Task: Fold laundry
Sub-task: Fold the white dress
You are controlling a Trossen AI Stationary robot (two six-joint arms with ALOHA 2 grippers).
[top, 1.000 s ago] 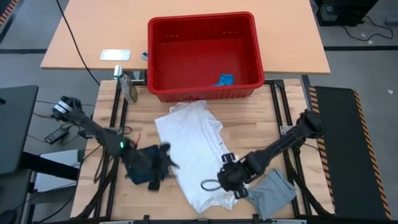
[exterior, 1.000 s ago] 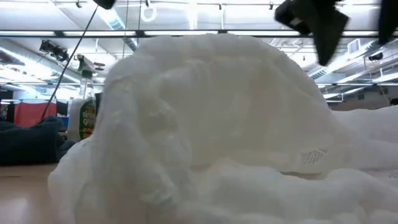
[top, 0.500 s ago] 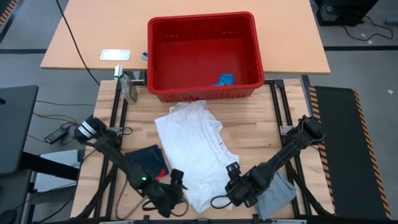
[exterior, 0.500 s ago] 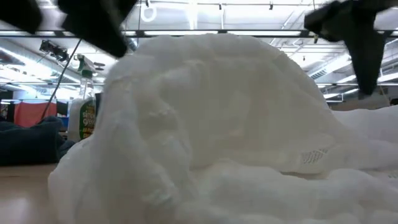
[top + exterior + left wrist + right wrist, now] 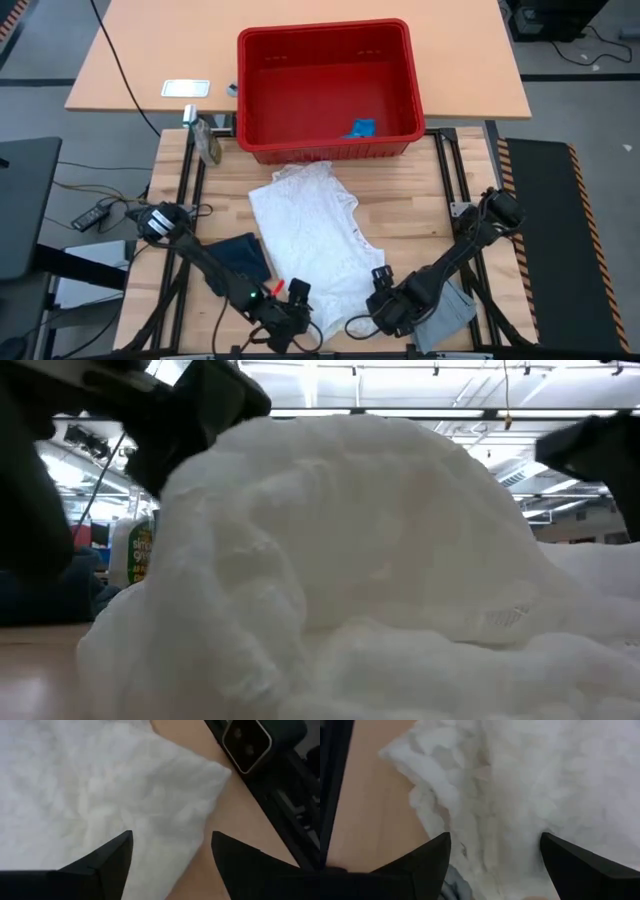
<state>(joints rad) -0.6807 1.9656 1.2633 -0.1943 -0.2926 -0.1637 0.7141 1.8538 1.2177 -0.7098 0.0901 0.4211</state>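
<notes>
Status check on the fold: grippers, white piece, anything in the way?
Left gripper and right gripper both open over near corners of the white garment, spread flat. Navy piece and grey piece lie beside it. Nothing blocking.

A white crinkly cloth (image 5: 310,240) is lying spread flat at the middle of the wooden table, reaching from just in front of the basket down toward the near edge, its surface puckered all over. At table height the same cloth (image 5: 340,560) is heaping up in a soft mound. A dark navy piece (image 5: 238,258) is lying bunched just beside its left edge. A grey piece (image 5: 445,310) is lying rumpled at the table's near right corner, close to the white cloth's lower right corner.
</notes>
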